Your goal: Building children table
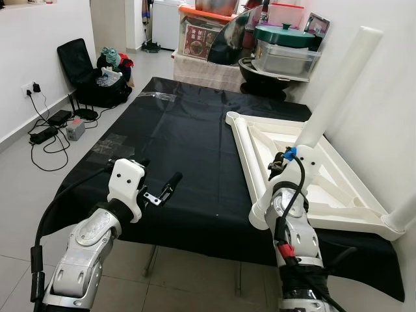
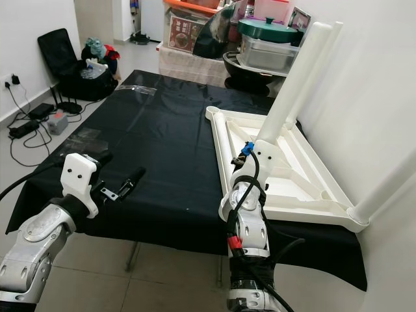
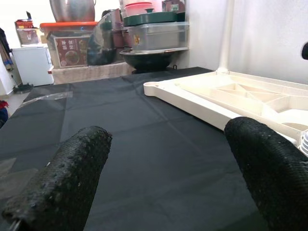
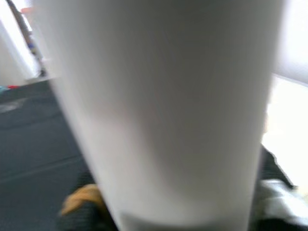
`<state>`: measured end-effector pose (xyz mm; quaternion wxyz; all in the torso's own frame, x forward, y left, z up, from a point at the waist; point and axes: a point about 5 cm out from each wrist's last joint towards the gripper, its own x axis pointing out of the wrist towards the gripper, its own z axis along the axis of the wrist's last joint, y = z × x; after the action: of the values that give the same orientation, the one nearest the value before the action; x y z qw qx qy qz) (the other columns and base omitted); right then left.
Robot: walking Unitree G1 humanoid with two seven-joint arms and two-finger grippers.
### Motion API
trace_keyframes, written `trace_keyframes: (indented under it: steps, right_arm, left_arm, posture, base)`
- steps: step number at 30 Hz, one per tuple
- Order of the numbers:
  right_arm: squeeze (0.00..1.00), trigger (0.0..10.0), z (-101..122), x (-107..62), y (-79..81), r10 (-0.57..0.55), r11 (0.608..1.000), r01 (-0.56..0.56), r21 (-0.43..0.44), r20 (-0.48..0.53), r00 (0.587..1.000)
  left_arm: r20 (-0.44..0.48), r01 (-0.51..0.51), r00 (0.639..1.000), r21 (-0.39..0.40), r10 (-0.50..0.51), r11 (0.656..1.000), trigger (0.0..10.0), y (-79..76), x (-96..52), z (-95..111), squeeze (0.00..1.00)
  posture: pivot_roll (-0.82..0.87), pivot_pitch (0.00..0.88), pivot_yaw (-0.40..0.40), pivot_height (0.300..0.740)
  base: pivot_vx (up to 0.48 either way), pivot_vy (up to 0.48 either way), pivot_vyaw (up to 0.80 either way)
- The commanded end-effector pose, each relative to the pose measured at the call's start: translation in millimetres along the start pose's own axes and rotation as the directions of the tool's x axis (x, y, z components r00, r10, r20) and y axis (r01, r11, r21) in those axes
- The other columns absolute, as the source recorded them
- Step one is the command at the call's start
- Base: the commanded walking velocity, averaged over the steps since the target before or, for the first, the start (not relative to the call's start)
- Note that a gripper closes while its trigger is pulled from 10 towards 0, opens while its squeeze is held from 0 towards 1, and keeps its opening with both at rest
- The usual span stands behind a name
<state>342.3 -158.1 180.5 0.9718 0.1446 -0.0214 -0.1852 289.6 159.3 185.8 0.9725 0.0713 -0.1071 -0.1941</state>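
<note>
A white children's table top lies upside down on the right half of a black-covered table. One white leg stands in its far corner; another rises from the near right corner. My right gripper is shut on a third white leg, held tilted over the top's near left corner; my arm hides its lower end. The tube sits between dark fingers. My left gripper hovers open and empty over the cloth at the near left, its fingers wide apart.
Storage boxes and pots are stacked beyond the far end. A black bag, cables and a power strip lie on the floor at left. A white wall runs close along the right side.
</note>
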Motion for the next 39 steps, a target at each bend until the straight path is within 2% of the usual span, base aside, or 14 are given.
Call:
trace_keyframes:
  steps: [1, 6, 7, 9, 11, 13, 14, 16, 17, 19, 27, 36, 37, 39]
  right_arm:
    - [1.00, 10.0, -1.7, 4.5, -6.0, 0.051, 0.998, -0.049, 0.050, -0.027, 0.998]
    - [1.00, 10.0, 1.2, 5.5, -2.2, 0.106, 0.992, -0.104, 0.070, -0.026, 0.994]
    - [0.00, 10.0, 16.6, 9.4, 3.9, 0.336, 0.937, -0.337, 0.094, 0.020, 0.942]
    - [0.00, 10.0, 39.7, 3.0, 5.8, 0.646, 0.760, -0.649, 0.038, 0.061, 0.761]
    - [0.00, 10.0, 39.7, 3.0, 5.8, 0.646, 0.760, -0.649, 0.038, 0.061, 0.761]
    - [0.00, 10.0, 43.4, -7.9, 5.5, 0.764, 0.645, -0.763, -0.039, 0.009, 0.646]
    - [0.00, 10.0, 43.4, -7.9, 5.5, 0.764, 0.645, -0.763, -0.039, 0.009, 0.646]
    - [0.00, 10.0, 39.5, -11.7, 6.8, 0.829, 0.546, -0.827, -0.136, -0.057, 0.557]
    - [0.00, 10.0, 39.5, -11.7, 6.8, 0.829, 0.546, -0.827, -0.136, -0.057, 0.557]
    - [0.00, 10.0, 32.2, -13.4, 14.3, 0.863, 0.471, -0.863, -0.183, -0.107, 0.493]
    - [0.00, 10.0, 18.2, -9.3, 26.8, 0.896, 0.375, -0.910, -0.179, -0.180, 0.405]
    - [0.00, 9.8, 14.5, 1.1, 36.3, 0.886, 0.377, -0.912, -0.160, -0.225, 0.405]
    - [0.00, 8.7, 14.3, 2.4, 36.3, 0.884, 0.382, -0.911, -0.156, -0.224, 0.410]
    - [0.00, 4.3, 12.9, 5.5, 34.0, 0.876, 0.403, -0.903, -0.148, -0.222, 0.427]
  left_arm:
    - [-0.006, 0.008, 1.000, 0.003, -0.008, 1.000, 10.0, -1.8, 2.1, -1.2, 0.00]
    - [-0.006, 0.009, 1.000, 0.002, -0.009, 1.000, 10.0, -1.9, 2.3, -1.1, 0.00]
    - [-0.005, 0.013, 1.000, 0.003, -0.013, 1.000, 10.0, -1.5, 2.2, -0.7, 0.00]
    - [-0.003, 0.021, 1.000, 0.005, -0.021, 1.000, 10.0, -1.0, 2.4, -0.3, 0.00]
    - [-0.003, 0.021, 1.000, 0.005, -0.021, 1.000, 10.0, -1.0, 2.4, -0.3, 0.00]
    - [0.000, 0.027, 1.000, 0.007, -0.027, 1.000, 10.0, -0.8, 3.5, 0.1, 0.00]
    - [0.000, 0.027, 1.000, 0.007, -0.027, 1.000, 10.0, -0.8, 3.5, 0.1, 0.00]
    - [0.004, 0.038, 0.999, 0.013, -0.038, 0.999, 10.0, -0.8, 5.3, 1.1, 0.00]
    - [0.004, 0.038, 0.999, 0.013, -0.038, 0.999, 10.0, -0.8, 5.3, 1.1, 0.00]
    - [0.007, 0.042, 0.999, 0.018, -0.042, 0.999, 10.0, -0.4, 6.4, 2.1, 0.00]
    - [0.005, 0.045, 0.999, 0.028, -0.045, 0.999, 10.0, 1.0, 6.0, 2.5, 0.00]
    - [0.006, 0.048, 0.999, 0.031, -0.048, 0.998, 10.0, 0.1, 6.3, 2.6, 0.00]
    - [0.006, 0.049, 0.999, 0.031, -0.049, 0.998, 10.0, -0.1, 6.2, 2.4, 0.00]
    - [0.004, 0.050, 0.999, 0.030, -0.050, 0.998, 10.0, 0.0, 5.5, 1.8, 0.00]
  posture:
    - [0.11, 0.000, -0.141, 0.740]
    - [0.11, 0.000, -0.139, 0.740]
    - [0.11, 0.000, -0.140, 0.740]
    - [0.11, 0.000, -0.137, 0.740]
    - [0.11, 0.000, -0.137, 0.740]
    - [0.11, 0.000, -0.135, 0.740]
    - [0.11, 0.000, -0.135, 0.740]
    - [0.11, 0.000, -0.136, 0.740]
    - [0.11, 0.000, -0.136, 0.740]
    - [0.12, 0.000, -0.139, 0.740]
    - [0.14, 0.000, -0.149, 0.740]
    - [0.15, 0.000, -0.158, 0.740]
    - [0.15, 0.000, -0.159, 0.740]
    - [0.15, 0.000, -0.159, 0.740]
  base:
    - [0.000, 0.000, 0.00]
    - [0.000, 0.000, 0.00]
    - [0.000, 0.000, 0.00]
    - [0.000, 0.000, 0.00]
    - [0.000, 0.000, 0.00]
    - [0.000, 0.000, 0.00]
    - [0.000, 0.000, 0.00]
    - [0.000, 0.000, 0.00]
    - [0.000, 0.000, 0.00]
    - [0.000, 0.000, 0.00]
    - [0.000, 0.000, 0.00]
    - [0.000, 0.000, 0.00]
    - [0.000, 0.000, 0.00]
    - [0.000, 0.000, 0.00]
